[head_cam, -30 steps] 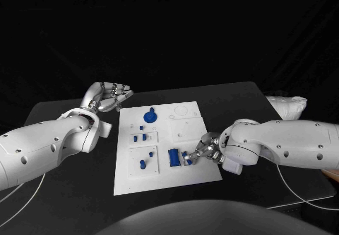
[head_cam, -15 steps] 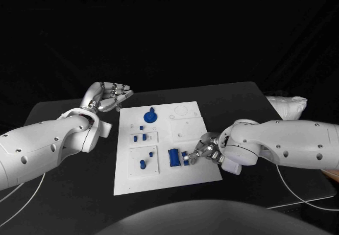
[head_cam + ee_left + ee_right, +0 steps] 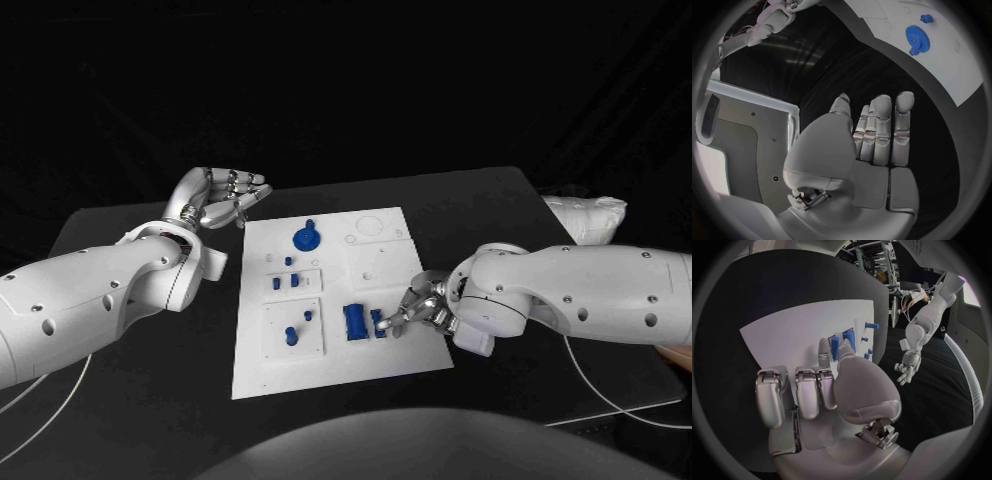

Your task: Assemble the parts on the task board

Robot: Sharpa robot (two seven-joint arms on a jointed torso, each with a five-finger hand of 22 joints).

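Task board (image 3: 378, 360) lies flat mid-tabletop (image 3: 476, 205), long edge running near to far. Blue gear (image 3: 307, 238) seated at its far-left area; small blue pegs (image 3: 291, 281) just nearer than it; further blue piece (image 3: 293, 335) in the near-left panel. Blue block (image 3: 353, 320) stands near the board's right-near area. Right hand (image 3: 423, 309) rests over the board's right edge, thumb and one finger close to a small blue part (image 3: 835, 347) just beside the block; other fingers curled. Left hand (image 3: 221, 198) hovers off the board's far-left corner, holding nothing, fingers straight and side by side.
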